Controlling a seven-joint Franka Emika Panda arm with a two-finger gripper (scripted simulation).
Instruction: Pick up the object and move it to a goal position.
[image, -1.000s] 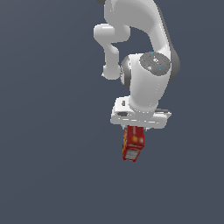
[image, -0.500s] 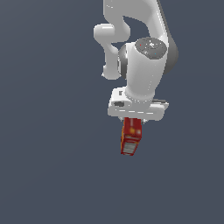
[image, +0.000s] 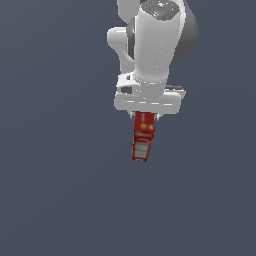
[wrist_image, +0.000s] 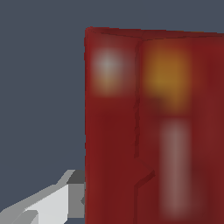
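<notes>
Gripper (image: 146, 119) was clamped on top end of red box (image: 142, 138), fingers (wrist_image: 52, 205) snug against its side. Box hung lengthwise, pointing straight down, label patches facing exterior camera.

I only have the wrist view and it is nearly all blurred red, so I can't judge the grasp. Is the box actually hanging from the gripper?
Observer: Yes. In the exterior view the red box hangs below the gripper, its upper end between the fingers.
Operator: Is it hanging straight?
Observer: Nearly; its lower end leans slightly toward the exterior view's left.
Operator: Anything underneath it?
Observer: Only plain grey background shows around it; no goal marker is visible.
</notes>
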